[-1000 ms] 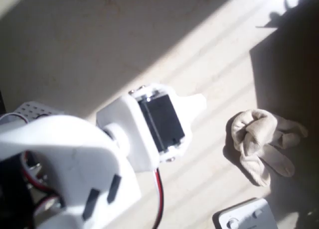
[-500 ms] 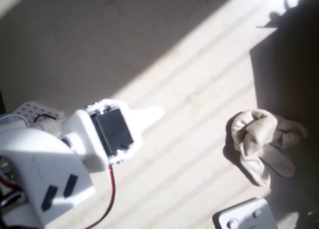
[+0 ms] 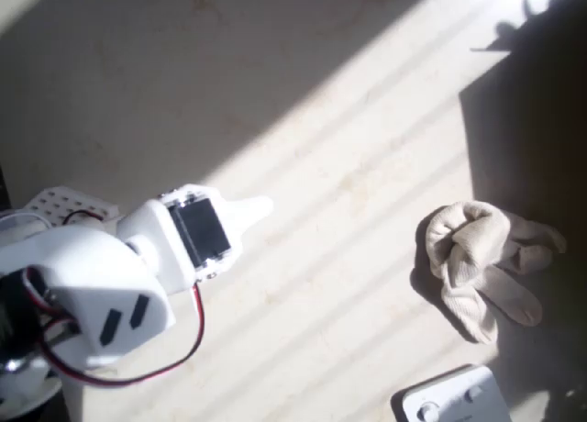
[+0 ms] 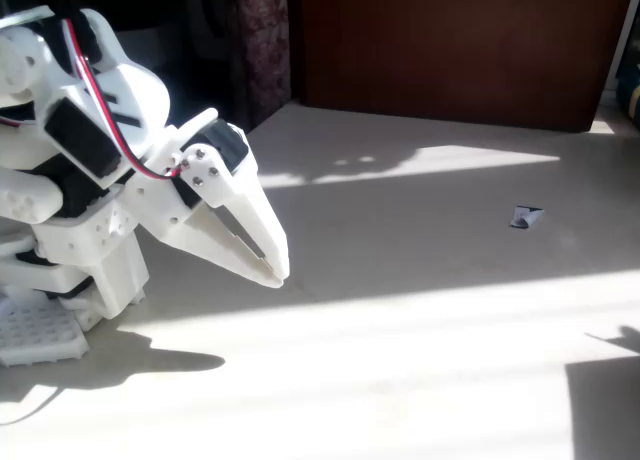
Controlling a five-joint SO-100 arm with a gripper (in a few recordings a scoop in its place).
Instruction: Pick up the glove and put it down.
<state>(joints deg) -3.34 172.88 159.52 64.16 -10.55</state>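
Observation:
The cream-beige glove (image 3: 480, 266) lies crumpled on the table at the right of the overhead view, partly in shadow. My white gripper (image 3: 255, 209) is far to its left, folded back near the arm's base. From the side, in the fixed view, the gripper (image 4: 272, 267) points down and to the right above the table, its two fingers pressed together with nothing between them.
A white plastic part (image 3: 454, 399) sits at the bottom edge of the overhead view, just below the glove. A small card (image 4: 524, 217) lies far right on the table in the fixed view. Dark furniture (image 4: 450, 50) stands behind the table. Sunlit stripes cross the tabletop (image 3: 348, 165).
The arm has pulled back to the left, away from the glove, towards its base. The glove has not moved.

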